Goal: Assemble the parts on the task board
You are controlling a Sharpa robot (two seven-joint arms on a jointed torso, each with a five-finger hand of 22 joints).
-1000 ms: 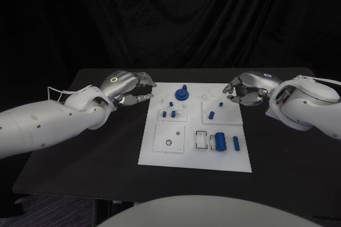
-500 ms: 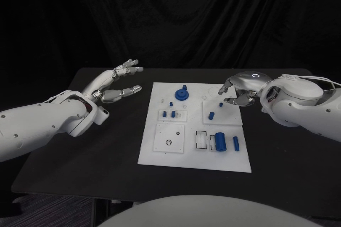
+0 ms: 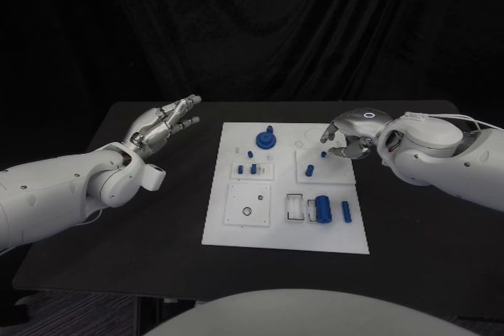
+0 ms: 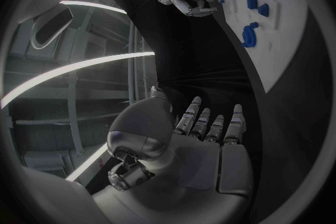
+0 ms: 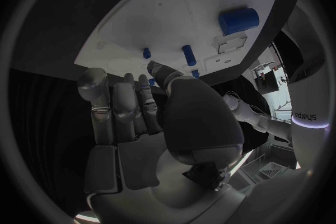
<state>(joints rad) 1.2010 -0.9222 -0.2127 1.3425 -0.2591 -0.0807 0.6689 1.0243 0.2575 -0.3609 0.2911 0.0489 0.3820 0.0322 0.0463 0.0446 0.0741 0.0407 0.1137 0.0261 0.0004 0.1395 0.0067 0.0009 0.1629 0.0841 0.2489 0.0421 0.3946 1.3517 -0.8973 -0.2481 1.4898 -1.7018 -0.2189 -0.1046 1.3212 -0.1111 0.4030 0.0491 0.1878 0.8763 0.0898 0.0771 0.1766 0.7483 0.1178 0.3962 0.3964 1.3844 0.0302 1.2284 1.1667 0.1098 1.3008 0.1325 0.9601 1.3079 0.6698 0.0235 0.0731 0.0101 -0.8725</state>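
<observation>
Task board [image 3: 233,230]: a white plate in the middle of the black table [image 3: 116,234], its long axis running from the robot toward the far edge. It looks stiff and flat, probably heavy enough to stay put while parts are pressed in; nothing about it needs gripping.

Left hand [image 3: 159,124]: raised over the table well left of the board, palm flat, fingers stretched out straight and close together, holding nothing.

Right hand [image 3: 349,135]: at the board's far right corner, fingers curled downward near the small pegs; I cannot tell whether they pinch anything.

Round part [image 3: 268,140]: blue disc with a stem, at the far middle of the board. The stem seems to stand upright; it is likely rigid plastic, light, and best taken by the stem.

Large cylinder [image 3: 325,208]: lies on its side at the near right of the board, long axis running near-to-far. Probably light, hard and smooth, so apt to roll; pinch across its round flanks.

Thin pin [image 3: 347,211]: just beside the cylinder, parallel to it. Slim and slippery by the look; needs a fingertip pinch at mid-length.

Small pegs [image 3: 249,168]: clustered left of centre, apparently upright, though too small to be sure.
</observation>
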